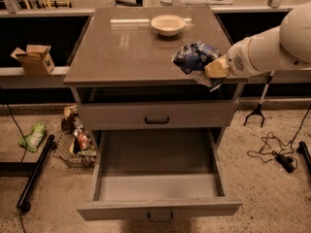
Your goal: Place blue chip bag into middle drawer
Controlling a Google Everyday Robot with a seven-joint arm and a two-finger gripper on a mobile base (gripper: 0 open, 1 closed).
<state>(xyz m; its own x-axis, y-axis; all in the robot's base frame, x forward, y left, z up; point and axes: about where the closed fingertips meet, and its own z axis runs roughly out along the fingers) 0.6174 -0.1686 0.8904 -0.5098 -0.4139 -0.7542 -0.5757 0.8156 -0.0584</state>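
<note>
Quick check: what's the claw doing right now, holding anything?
The claw: closed on the blue chip bag, at the right front edge of the cabinet top, above the open middle drawer.

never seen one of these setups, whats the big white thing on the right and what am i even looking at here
The white thing is a robot arm reaching in from the right. There are several pictures, taken by a camera looking down at the front of a grey cabinet. The arm ends in a claw, at the front right corner of the cabinet's top, closed on a blue chip bag. A cream bowl sits near the back of that top. Below, the upper drawer is shut and the middle drawer is pulled out.
</note>
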